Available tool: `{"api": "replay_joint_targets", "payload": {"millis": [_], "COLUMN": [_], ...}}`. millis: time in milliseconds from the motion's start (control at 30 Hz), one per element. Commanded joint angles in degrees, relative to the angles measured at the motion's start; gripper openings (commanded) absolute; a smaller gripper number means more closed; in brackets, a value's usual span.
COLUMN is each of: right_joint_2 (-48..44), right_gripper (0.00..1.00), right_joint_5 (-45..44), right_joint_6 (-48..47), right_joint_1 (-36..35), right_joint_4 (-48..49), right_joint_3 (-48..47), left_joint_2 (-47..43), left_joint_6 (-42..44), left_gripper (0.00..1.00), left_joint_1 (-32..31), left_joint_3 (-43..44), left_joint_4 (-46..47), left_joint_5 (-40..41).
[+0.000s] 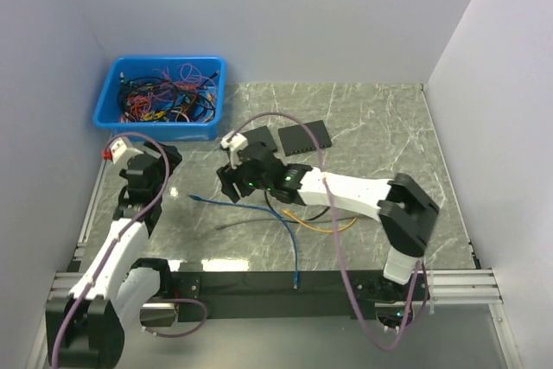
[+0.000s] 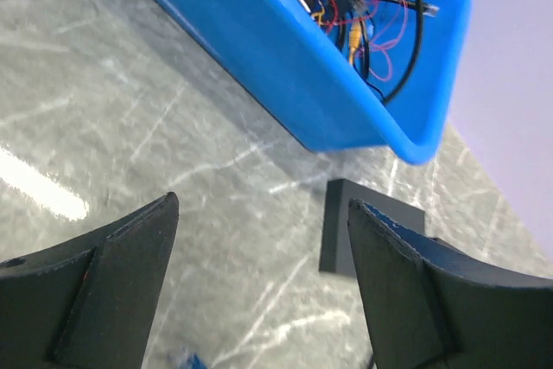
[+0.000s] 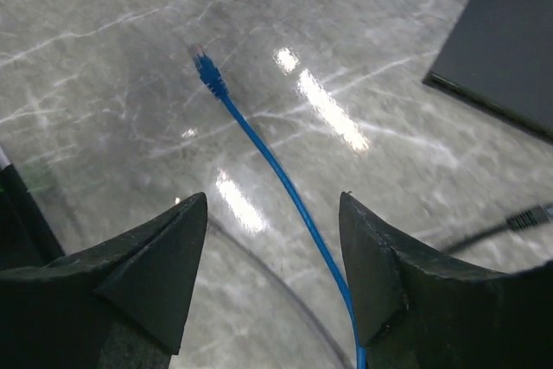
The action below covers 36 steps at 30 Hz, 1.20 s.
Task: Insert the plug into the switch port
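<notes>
The blue cable (image 1: pixel 259 218) lies on the marble table, its plug (image 1: pixel 193 199) pointing left. In the right wrist view the plug (image 3: pixel 205 65) lies ahead of the fingers and the cable (image 3: pixel 285 183) runs back between them, untouched. My right gripper (image 3: pixel 272 209) is open and empty, well above the cable; it also shows in the top view (image 1: pixel 226 186). The black switch (image 1: pixel 304 136) lies behind it, with its corner in the right wrist view (image 3: pixel 510 41). My left gripper (image 2: pixel 263 209) is open and empty at the left (image 1: pixel 160 166), above bare table.
A blue bin (image 1: pixel 164 97) of tangled cables stands at the back left, close ahead in the left wrist view (image 2: pixel 285 49). A black box (image 2: pixel 371 226) lies past its corner. An orange cable (image 1: pixel 324 224) and a black cable (image 1: pixel 251 224) lie under the right arm.
</notes>
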State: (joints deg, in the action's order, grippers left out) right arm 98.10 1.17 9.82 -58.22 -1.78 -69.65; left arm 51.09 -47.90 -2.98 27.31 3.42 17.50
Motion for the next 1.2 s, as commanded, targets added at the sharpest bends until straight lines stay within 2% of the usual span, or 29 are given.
{"api": "replay_joint_targets", "payload": {"millis": [0, 133, 433, 900, 1067, 1167], "right_joint_2": [5.84, 12.89, 24.41, 32.58, 33.82, 34.17], "right_gripper": [0.68, 0.67, 0.67, 0.66, 0.58, 0.49], "right_joint_5": [-0.73, 0.93, 0.41, -1.08, -2.57, -3.01], "right_joint_6": [-2.79, -3.76, -6.57, -7.36, -6.49, -6.22], "right_joint_1": [-1.02, -1.81, -3.92, -5.15, -5.15, -5.15], "right_joint_4": [-0.06, -0.41, -1.91, -4.11, -3.85, -3.49], "right_joint_3": [-6.1, -13.74, -24.3, -30.81, -31.87, -31.95], "left_joint_2": [-4.94, -8.46, -7.23, -4.95, -5.04, -4.33], "left_joint_6": [-2.55, -2.38, -2.11, -2.29, -2.11, -2.2], "left_gripper": [0.85, 0.83, 0.81, 0.8, 0.79, 0.79], "left_joint_1": [-0.62, -0.71, -0.71, -0.71, -0.71, -0.71], "left_joint_3": [-3.75, -7.53, -8.5, -8.06, -8.24, -7.97], "left_joint_4": [-2.1, -2.63, -2.46, -1.93, -1.75, -1.84], "left_joint_5": [-1.94, -0.19, 1.31, 1.75, 1.58, 1.58]}}
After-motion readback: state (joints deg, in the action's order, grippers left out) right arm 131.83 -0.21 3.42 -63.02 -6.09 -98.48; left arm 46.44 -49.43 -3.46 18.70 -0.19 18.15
